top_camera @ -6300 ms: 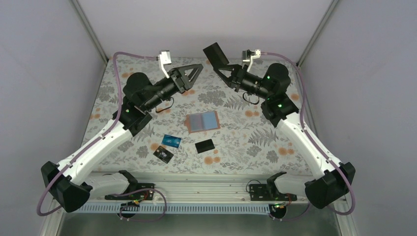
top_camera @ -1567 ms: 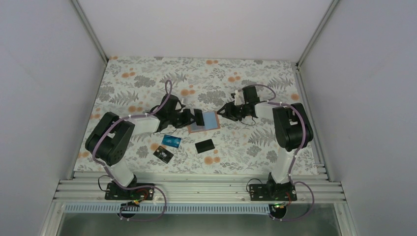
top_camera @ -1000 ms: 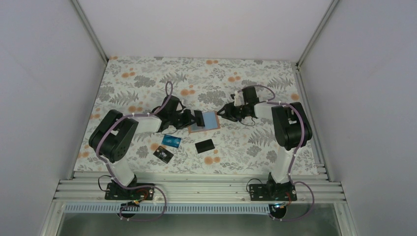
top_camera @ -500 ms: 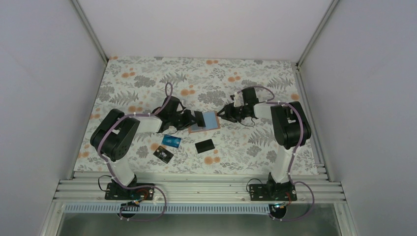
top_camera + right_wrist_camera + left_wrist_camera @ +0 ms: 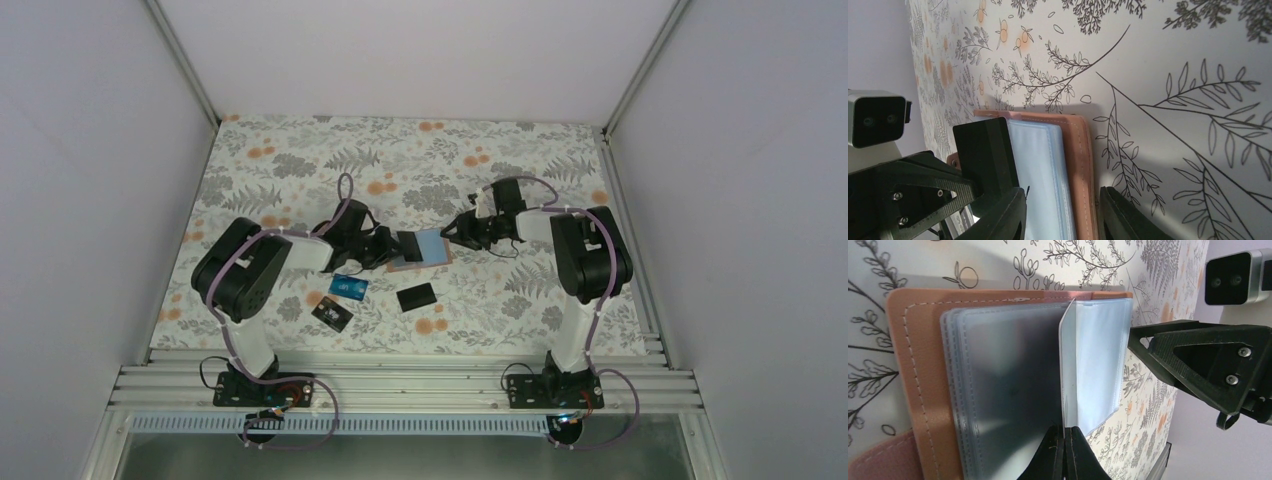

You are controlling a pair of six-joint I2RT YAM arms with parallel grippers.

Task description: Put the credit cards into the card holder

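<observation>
Lying nearest on the fern-printed cloth [image 5: 560, 300] is a marked card [image 5: 331, 314], black with pale print too small to read. A plain card [image 5: 417, 296], matt black, sits to its right. A blue card [image 5: 349, 287] lies just beyond the marked one. All three are thin flat rectangles, apart from one another.

Past them the holder [image 5: 903, 370] lies open. It is tan leather with a fine grain, rounded corners and a pale stitched border, and it carries a stack of clear plastic sleeves with seamed edges. The left claw [image 5: 1064, 437] has its black tips pressed together, pinching a black card, which stands up on edge over the stack. The sleeves on its left look grey and frosted, and those on its right look pale blue.

The right claw [image 5: 1060, 215], angular black plastic, is spread, with the holder's right border between its fingers. Whether either finger touches the leather cannot be told.

From above, the left claw covers the holder's left part. Both wrist views cut off part of the holder. The frosted plastic hides whether any sleeve has a card in it.
</observation>
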